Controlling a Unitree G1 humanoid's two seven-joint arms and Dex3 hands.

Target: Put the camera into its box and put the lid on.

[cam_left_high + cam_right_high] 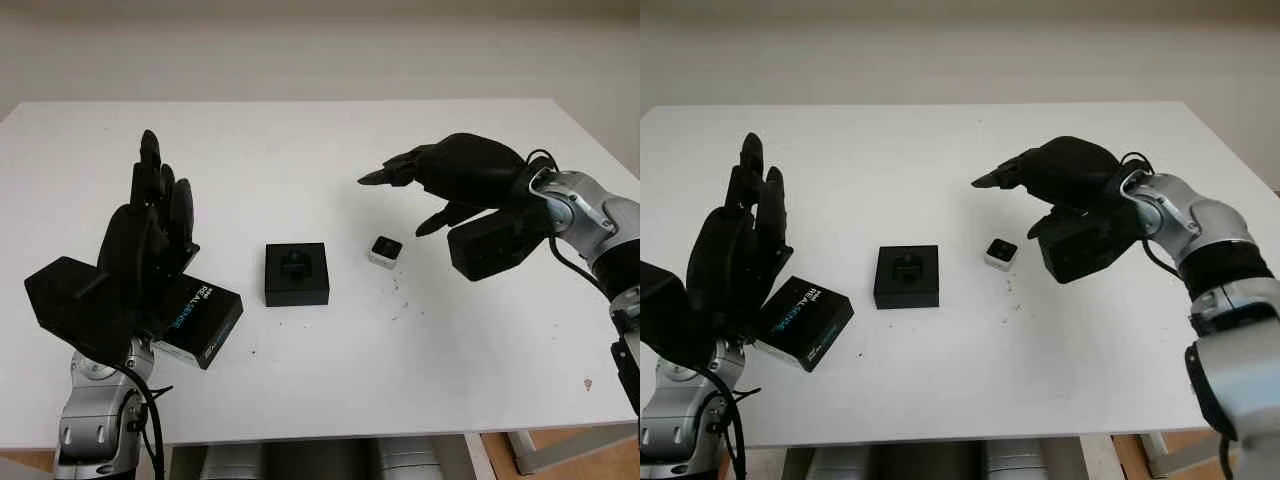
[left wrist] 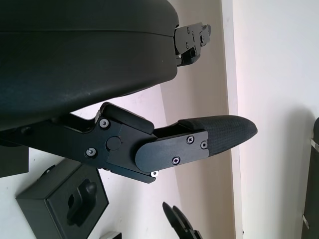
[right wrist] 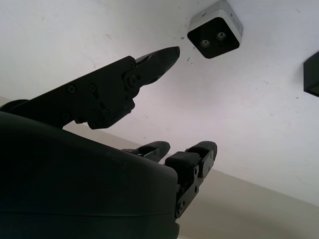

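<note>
Holding my left hand point(image 1: 150, 235) raised at the left of the tabletop point(image 1: 300, 150), I keep it open and gripping nothing, parked just over the lid point(image 1: 195, 318), a flat black piece with pale lettering that lies tilted near the front edge; I judge it waits there so the lid is close once the camera is stowed. Next comes the box point(image 1: 297, 274), square and black, its moulded insert facing up and unfilled, set mid-tabletop where either arm can reach it. Just beside it, apart from its right wall, sits the camera point(image 1: 385, 250), a small pale cube with a dark face, untouched. My right hand point(image 1: 440, 180) hovers above and to the right of the camera, open and holding nothing, thumb under the fingers, as I judge, for a pinch from above. Its wrist view shows the camera's two small lenses, which the head views do not resolve; the left wrist view shows the box insert's recess close up.
</note>
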